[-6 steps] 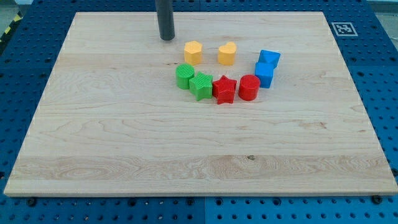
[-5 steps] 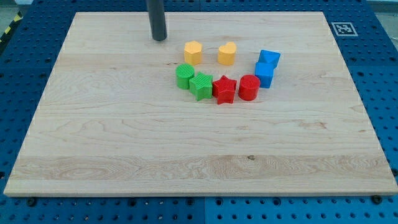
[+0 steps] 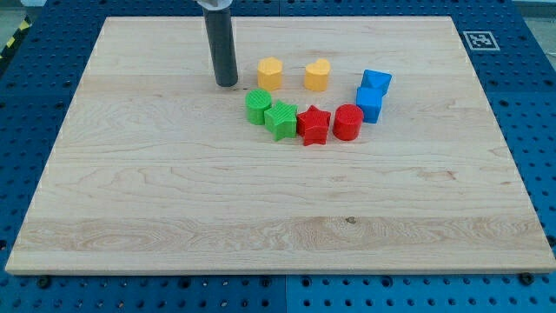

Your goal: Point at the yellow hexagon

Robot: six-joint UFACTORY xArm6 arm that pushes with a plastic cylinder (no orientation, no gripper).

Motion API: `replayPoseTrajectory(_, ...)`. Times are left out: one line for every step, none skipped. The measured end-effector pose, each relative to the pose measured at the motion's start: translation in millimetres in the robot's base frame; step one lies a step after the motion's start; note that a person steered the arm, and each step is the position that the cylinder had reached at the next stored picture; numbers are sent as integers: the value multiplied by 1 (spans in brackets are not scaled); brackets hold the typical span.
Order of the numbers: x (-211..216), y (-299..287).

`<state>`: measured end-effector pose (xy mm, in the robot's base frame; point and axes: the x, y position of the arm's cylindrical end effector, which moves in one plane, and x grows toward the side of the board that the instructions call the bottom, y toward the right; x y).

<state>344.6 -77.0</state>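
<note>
Yellow hexagon block sits on the light wooden board toward the view's top, a little left of the middle. The arm's straight dark rod comes down from the view's top edge, and my tip rests on the wood near the hexagon's left side, apart from it with a strip of bare board between. The rod has no jaws to spread or press together (it is a plain cylinder), and it holds nothing.

Near the hexagon to the view's right lies a second yellow block with a rounded, heart-like outline. Below the hexagon, a green rounded block touches a green ridged block, and beside that stands a red star block, then a red cylinder block. Further right, a blue cube block sits against a blue angular block whose exact shape is unclear.

A square black-and-white marker lies beside the board's top right corner on the blue perforated table.
</note>
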Motion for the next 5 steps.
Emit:
replayPoseTrajectory(0, 11)
replayPoseTrajectory(0, 11)
replayPoseTrajectory(0, 11)
replayPoseTrajectory(3, 19)
replayPoseTrajectory(13, 48)
